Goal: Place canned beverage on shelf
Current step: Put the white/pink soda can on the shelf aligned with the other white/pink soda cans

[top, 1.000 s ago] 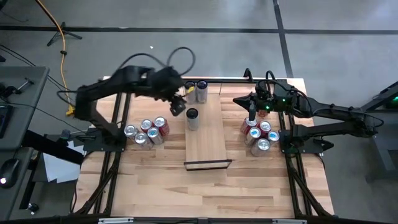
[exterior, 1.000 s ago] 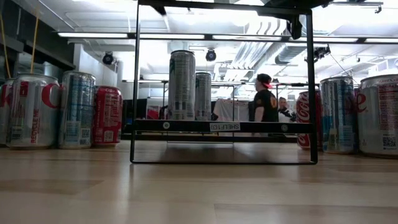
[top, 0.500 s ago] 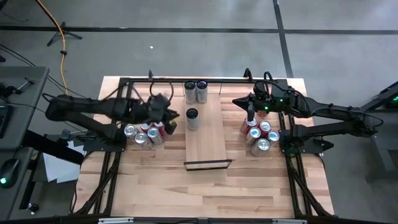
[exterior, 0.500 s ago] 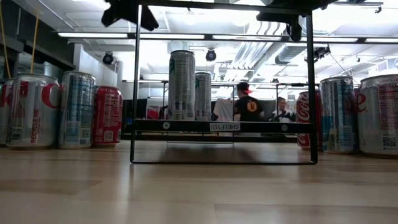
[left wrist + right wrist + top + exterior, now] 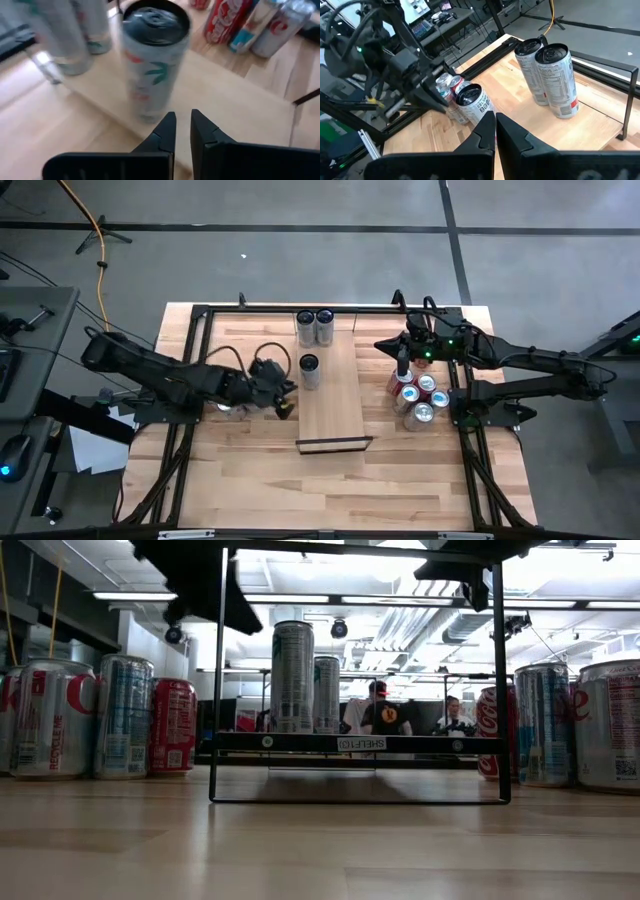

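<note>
tall slim can [image 5: 309, 370] upright on smooth pale wood shelf [image 5: 335, 415].

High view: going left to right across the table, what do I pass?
Left gripper, shut and empty, beside the shelf's left edge → three cans on the shelf → right gripper, shut, above the right can cluster.

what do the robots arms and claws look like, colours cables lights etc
Both arms are dark, nearly black, jointed segments. The left claw and right claw each have two black wedge-shaped fingers tapering to blunt tips. Black cables loop over the left arm; the right arm shows small green lights near its wrist.
</note>
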Robot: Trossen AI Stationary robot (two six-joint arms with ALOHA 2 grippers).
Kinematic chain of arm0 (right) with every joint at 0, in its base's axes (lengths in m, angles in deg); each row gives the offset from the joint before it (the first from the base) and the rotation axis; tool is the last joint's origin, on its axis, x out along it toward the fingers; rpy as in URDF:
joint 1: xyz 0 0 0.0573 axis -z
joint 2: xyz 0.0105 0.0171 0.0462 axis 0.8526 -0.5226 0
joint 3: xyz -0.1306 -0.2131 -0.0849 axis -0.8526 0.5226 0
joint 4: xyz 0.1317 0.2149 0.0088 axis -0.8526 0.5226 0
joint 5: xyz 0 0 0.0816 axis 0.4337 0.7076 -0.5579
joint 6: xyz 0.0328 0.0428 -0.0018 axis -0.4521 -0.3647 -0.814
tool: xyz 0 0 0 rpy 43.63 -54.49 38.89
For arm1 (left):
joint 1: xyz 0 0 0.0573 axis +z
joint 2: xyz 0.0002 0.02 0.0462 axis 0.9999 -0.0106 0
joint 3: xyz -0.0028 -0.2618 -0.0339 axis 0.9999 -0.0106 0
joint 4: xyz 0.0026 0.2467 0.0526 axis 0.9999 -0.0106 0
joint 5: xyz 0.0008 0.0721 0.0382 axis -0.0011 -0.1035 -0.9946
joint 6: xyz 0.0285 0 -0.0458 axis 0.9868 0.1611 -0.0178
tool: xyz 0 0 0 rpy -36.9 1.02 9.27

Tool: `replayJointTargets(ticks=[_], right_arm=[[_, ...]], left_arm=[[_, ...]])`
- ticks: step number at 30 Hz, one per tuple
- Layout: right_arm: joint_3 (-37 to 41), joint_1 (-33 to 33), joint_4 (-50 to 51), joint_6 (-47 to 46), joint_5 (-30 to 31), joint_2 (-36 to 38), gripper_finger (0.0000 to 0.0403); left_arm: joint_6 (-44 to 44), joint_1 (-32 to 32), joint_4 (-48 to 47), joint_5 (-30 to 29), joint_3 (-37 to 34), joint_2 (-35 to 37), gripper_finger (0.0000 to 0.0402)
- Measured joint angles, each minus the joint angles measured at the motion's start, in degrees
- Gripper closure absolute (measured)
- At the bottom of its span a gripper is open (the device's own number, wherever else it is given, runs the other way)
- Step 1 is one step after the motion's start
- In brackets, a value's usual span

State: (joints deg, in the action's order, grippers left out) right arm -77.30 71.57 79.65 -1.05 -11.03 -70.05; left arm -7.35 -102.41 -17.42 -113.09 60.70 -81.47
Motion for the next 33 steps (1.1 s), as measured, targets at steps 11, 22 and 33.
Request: replayJointTargets(ticks=[11,22,33], right_arm=[[0.0,0.0,1.1,-0.6,0.0,0.0,0.0402],[0.0,0.0,1.3,-1.1,0.0,0.0,0.0402],[0.0,0.0,1.3,-1.3,0.0,0.0,0.0402]], left_arm=[[-7.7,-1.2,6.6,-7.1,-0.6,-10.4,0.0401],[-17.9,-2.0,1.4,-18.2,-0.6,-11.7,0.0401],[-11.1,2.3,6.9,-15.5,-0.6,-12.8,0.0401]])
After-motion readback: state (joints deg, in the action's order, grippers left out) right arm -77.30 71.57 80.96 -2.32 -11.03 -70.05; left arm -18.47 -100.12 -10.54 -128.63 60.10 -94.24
